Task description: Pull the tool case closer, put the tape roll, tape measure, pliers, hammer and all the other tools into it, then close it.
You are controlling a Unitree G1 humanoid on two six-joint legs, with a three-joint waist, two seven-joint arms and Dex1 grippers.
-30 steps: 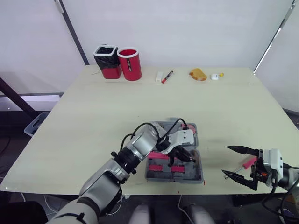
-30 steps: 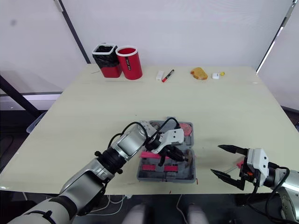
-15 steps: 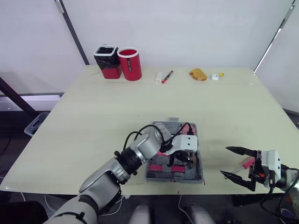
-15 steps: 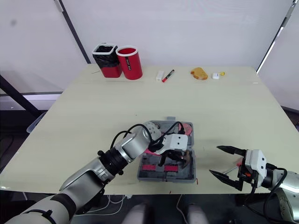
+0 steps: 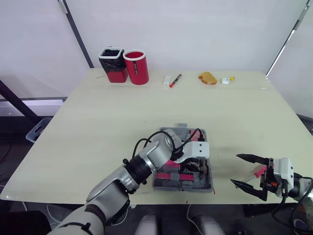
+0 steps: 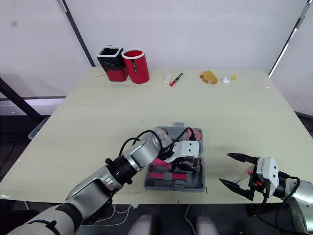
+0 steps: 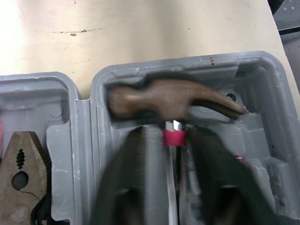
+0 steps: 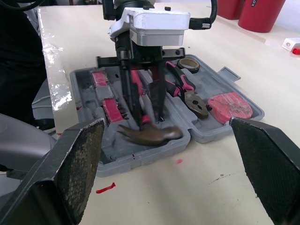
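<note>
The grey tool case (image 5: 161, 182) lies open near the table's front edge. My left gripper (image 5: 196, 165) reaches down into its front half, opening around the pink handle of the hammer (image 7: 171, 99). The brown hammer head rests low in a moulded recess. Pliers (image 8: 185, 89), a red tape measure (image 8: 229, 107) and a tape roll (image 8: 188, 63) lie in the rear half. My right gripper (image 5: 248, 172) hovers open at the front right edge of the table. A pink-handled screwdriver (image 5: 259, 171) lies right by its fingers.
A red cup (image 5: 137, 67) and a black-and-red bin (image 5: 112, 64) stand at the back left. A marker (image 5: 174, 80), a white block (image 5: 167, 80), an orange object (image 5: 207, 78) and a small white piece (image 5: 225, 80) lie along the far edge.
My left gripper has started to open around the hammer in the case's front half. The right gripper has stayed nearly still, open.
</note>
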